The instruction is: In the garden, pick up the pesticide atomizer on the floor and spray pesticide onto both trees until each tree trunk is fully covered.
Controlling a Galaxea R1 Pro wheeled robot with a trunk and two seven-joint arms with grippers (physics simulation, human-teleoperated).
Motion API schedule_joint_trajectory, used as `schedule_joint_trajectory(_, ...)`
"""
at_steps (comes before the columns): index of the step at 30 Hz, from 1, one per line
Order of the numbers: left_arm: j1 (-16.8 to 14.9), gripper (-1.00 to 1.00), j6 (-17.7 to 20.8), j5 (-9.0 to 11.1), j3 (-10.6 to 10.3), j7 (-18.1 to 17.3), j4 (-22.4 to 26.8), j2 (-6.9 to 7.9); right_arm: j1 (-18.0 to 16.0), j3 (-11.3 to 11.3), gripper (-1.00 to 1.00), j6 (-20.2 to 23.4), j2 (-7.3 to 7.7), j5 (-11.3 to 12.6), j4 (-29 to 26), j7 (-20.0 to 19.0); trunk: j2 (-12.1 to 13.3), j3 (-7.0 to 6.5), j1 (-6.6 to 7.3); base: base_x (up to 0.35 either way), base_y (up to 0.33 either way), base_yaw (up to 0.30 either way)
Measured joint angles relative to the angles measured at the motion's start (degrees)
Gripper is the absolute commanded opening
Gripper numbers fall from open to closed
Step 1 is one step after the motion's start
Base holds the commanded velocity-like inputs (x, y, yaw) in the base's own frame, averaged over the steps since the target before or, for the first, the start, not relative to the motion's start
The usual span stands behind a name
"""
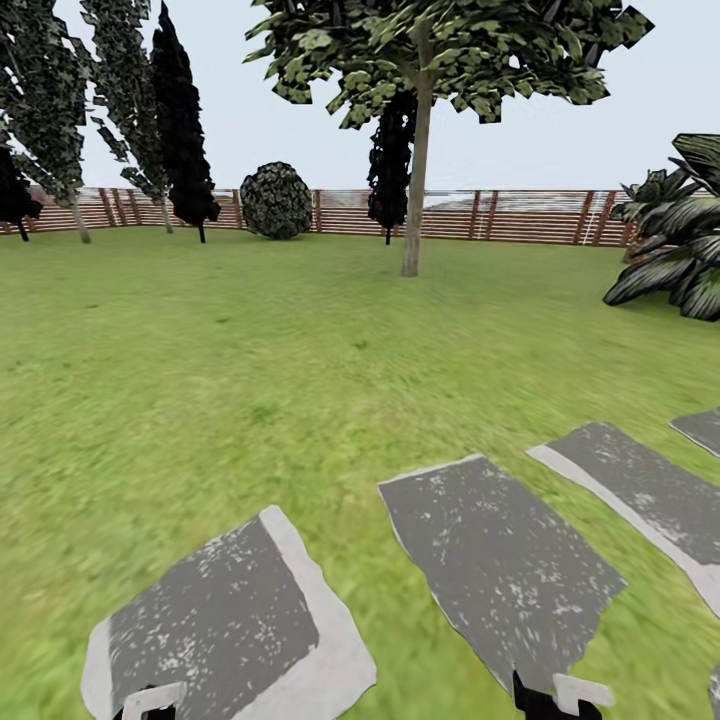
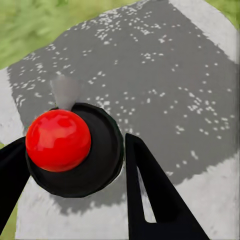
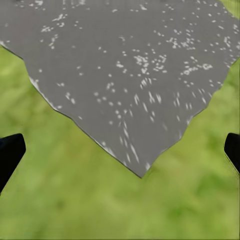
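In the left wrist view the pesticide atomizer (image 2: 75, 150), a dark round body with a glossy red top, sits between the black fingers (image 2: 150, 195) of my left gripper (image 2: 72, 145), which is shut on it above a grey paving slab (image 2: 165, 75). My right gripper (image 3: 122, 150) is open, with only its fingertips (image 3: 10, 155) showing at the picture's sides, over grass and a slab corner. In the head view a tree (image 1: 440, 50) with a bare grey-brown tree trunk (image 1: 414, 200) stands far ahead on the garden lawn (image 1: 250, 350). Both grippers' tops peek in at that view's bottom edge.
Grey stepping slabs (image 1: 500, 560) run across the grass just ahead, from left to right. A brown slatted fence (image 1: 520, 215) closes the lawn's far side. Tall dark shrubs (image 1: 185, 130), a round bush (image 1: 276, 200) and thin trees (image 1: 50, 100) stand at the back left. A broad-leaved plant (image 1: 680, 250) is at the right.
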State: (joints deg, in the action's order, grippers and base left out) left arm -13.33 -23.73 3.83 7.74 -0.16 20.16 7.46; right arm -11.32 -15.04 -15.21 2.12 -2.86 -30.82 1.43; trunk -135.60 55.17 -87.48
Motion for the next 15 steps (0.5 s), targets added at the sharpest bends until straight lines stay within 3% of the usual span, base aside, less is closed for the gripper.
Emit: schedule_joint_trajectory(15, 0.0, -1.00, 0.0, 0.0, 0.0, 0.0, 0.0, 0.00, 0.0, 0.0, 1.00, 0.0, 0.00, 0.0, 0.0, 0.0, 0.0, 0.00, 0.00, 0.308, -0.101, 0.000)
